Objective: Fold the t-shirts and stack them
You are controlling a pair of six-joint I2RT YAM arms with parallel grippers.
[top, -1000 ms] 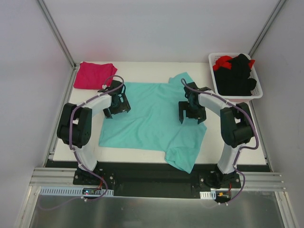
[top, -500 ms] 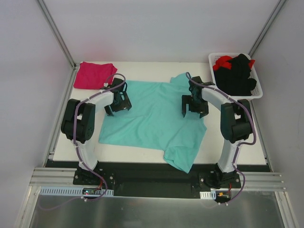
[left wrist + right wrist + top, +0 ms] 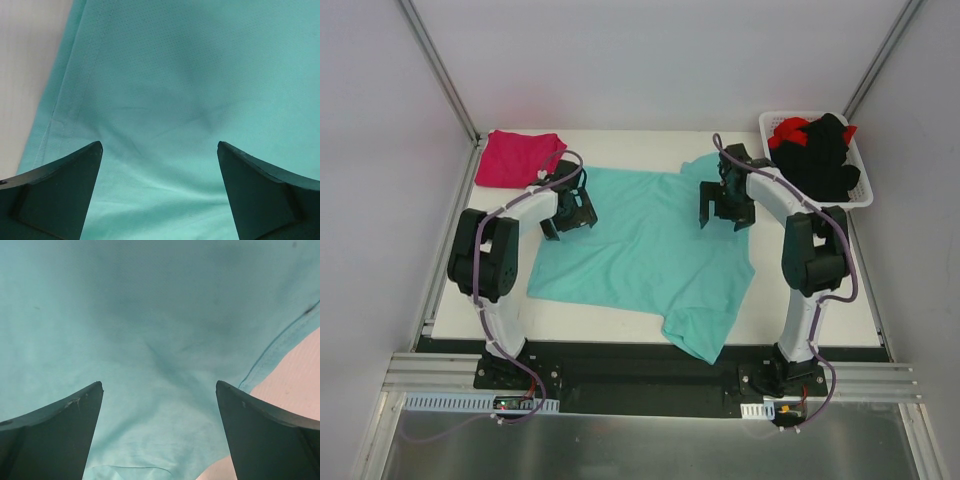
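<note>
A teal t-shirt (image 3: 640,250) lies spread across the middle of the white table (image 3: 820,310), one corner drooping over the front edge. A folded magenta-pink t-shirt (image 3: 518,158) rests at the back left. My left gripper (image 3: 565,215) hovers open over the teal shirt's left edge; the left wrist view shows teal cloth (image 3: 190,90) and its hem between the spread fingers (image 3: 60,190). My right gripper (image 3: 725,210) hangs open above the shirt's right side near the sleeve; teal fabric (image 3: 150,330) fills the right wrist view, bare table at its right.
A white basket (image 3: 865,195) at the back right holds black and red garments (image 3: 815,160). Metal frame posts rise at both back corners. A black rail carries the arm bases along the front edge.
My right gripper has moved toward the back of the table over the teal shirt, staying open. The shirt's right side has shifted slightly.
</note>
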